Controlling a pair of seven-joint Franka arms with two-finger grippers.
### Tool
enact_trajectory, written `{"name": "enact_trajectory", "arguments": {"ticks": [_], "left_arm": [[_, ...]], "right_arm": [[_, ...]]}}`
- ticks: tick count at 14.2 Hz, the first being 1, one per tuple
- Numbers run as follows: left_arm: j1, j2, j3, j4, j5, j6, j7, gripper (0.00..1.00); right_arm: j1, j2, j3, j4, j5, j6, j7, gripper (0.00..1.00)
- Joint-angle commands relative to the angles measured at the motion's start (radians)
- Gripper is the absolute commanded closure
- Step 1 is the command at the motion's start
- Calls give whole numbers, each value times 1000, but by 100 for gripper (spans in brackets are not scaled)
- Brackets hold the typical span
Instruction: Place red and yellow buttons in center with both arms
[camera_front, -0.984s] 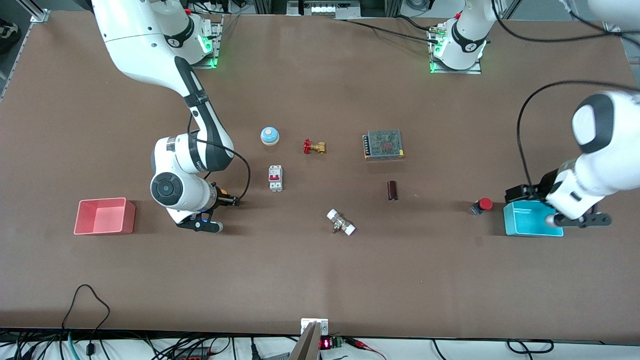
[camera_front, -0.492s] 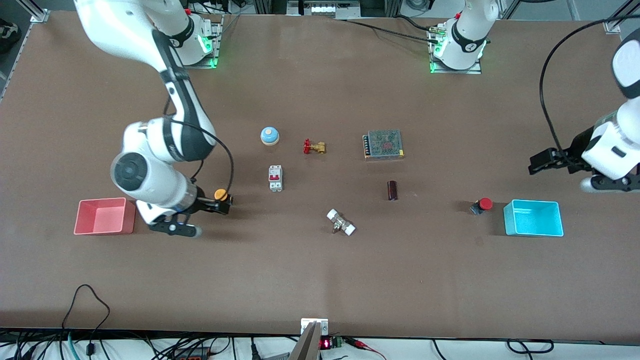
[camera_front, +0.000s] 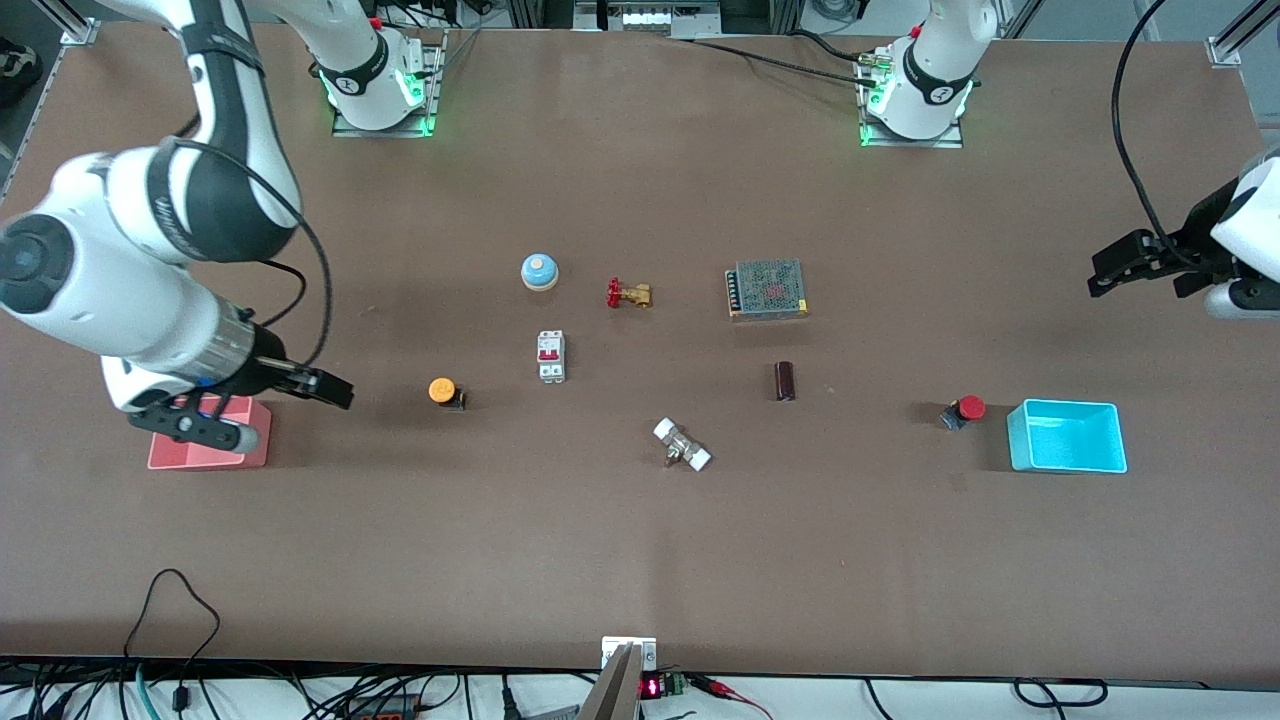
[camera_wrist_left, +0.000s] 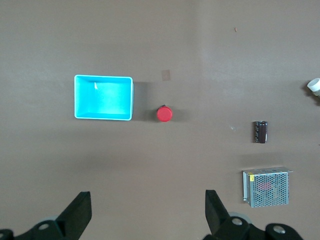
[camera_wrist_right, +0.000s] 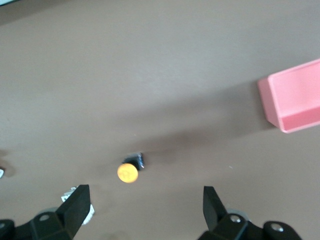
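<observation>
both buttons stand free on the table and i hold nothing, so i judge the task as nearly done or done. the yellow button (camera_front: 442, 390) sits upright toward my right arm's end of the middle area, just beside the white breaker (camera_front: 551, 356), at about 8 o'clock from it. the red button (camera_front: 965, 409) stands near the blue bin (camera_front: 1066, 436), at 9 o'clock from it; this is far from the center, so maybe it needs one more move. my right gripper (camera_front: 330, 388) hangs over the bare table beside the pink bin (camera_front: 208, 432), with the fingers spread wide and empty. my left gripper (camera_front: 1115, 272) is up over the table at the left arm's end, also wide and empty. much of my left arm is cut off at the picture edge, and my right wrist partly covers the pink bin. the black body of the red button is hard to make out.
</observation>
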Motion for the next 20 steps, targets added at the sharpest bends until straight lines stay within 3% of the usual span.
{"name": "enact_trajectory", "arguments": {"ticks": [1,4,6,8,9,10,14,20], "left_arm": [[1,-20,-5,7,14,-15,24,0],[0,-34,-6,4,13,-18,25,0],[-58,-35,32,4,11,-18,25,0],[-173,-40,157,4,13,-22,25,0],[-192,-40,174,4,13,-23,25,0],[-196,-40,176,4,11,-23,25,0],[-189,-38,176,6,7,-23,15,0],[-169,-38,182,24,-27,-84,24,0]], "right_arm": [[3,-25,-44,32,-9,-88,-13,0],[-78,-99,-28,38,-81,-154,-88,0],[-213,-150,67,38,-92,-201,-183,0],[-372,-197,191,32,-140,-229,-263,0],[-455,-213,260,32,-149,-249,-300,0],[-477,-220,282,32,-155,-255,-320,0],[-436,-245,296,9,-244,-298,-333,0],[-439,-334,293,-80,-247,-303,-332,0]]}}
